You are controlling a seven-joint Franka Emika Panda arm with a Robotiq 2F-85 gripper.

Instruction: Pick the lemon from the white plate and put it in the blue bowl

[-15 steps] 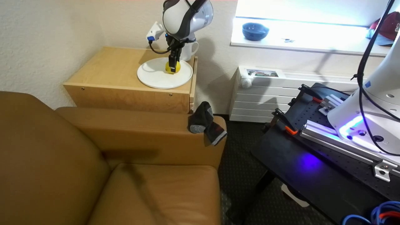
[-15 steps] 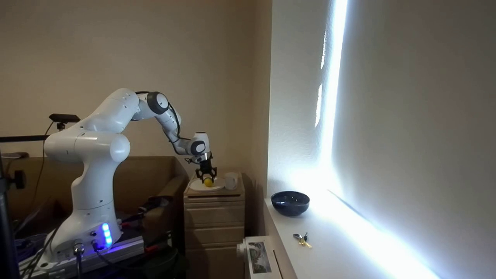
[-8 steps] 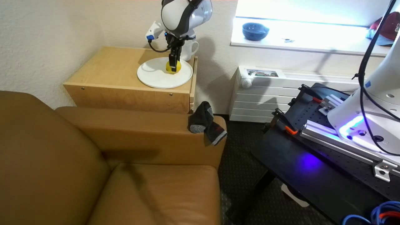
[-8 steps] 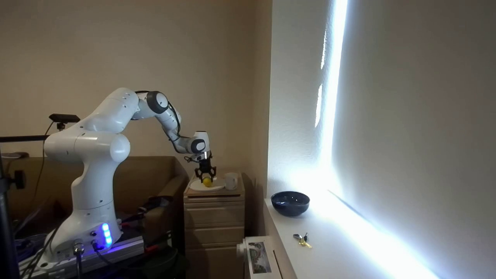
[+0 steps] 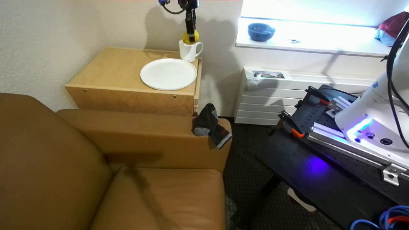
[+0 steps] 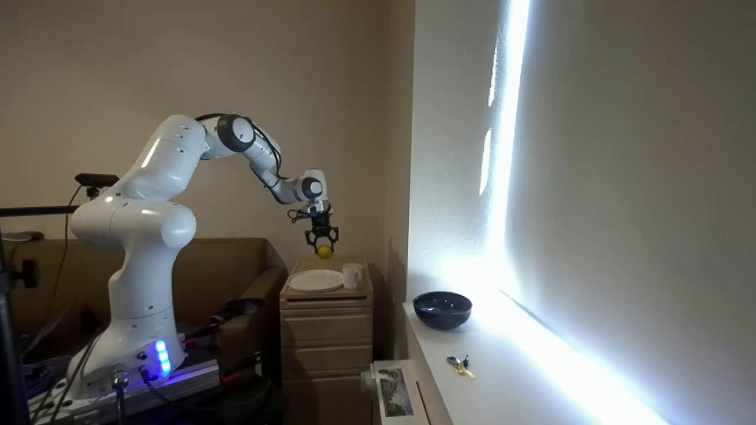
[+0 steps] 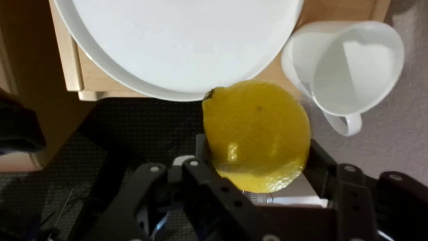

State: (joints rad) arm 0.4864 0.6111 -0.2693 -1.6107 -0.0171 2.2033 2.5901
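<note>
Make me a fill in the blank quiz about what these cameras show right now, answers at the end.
The end effector holds a yellow ____.
The plate and mug are both ____.
In the wrist view, the mug appears to the ____ of the plate.
Keys lie on the windowsill near a blue ____.
Missing words: lemon; white; right; bowl.

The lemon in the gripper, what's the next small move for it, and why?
Probably swing the gripper toward the blue bowl without loosening: it has the lemon pinched clear of the white plate, while the bowl stands apart, on the windowsill.
</note>
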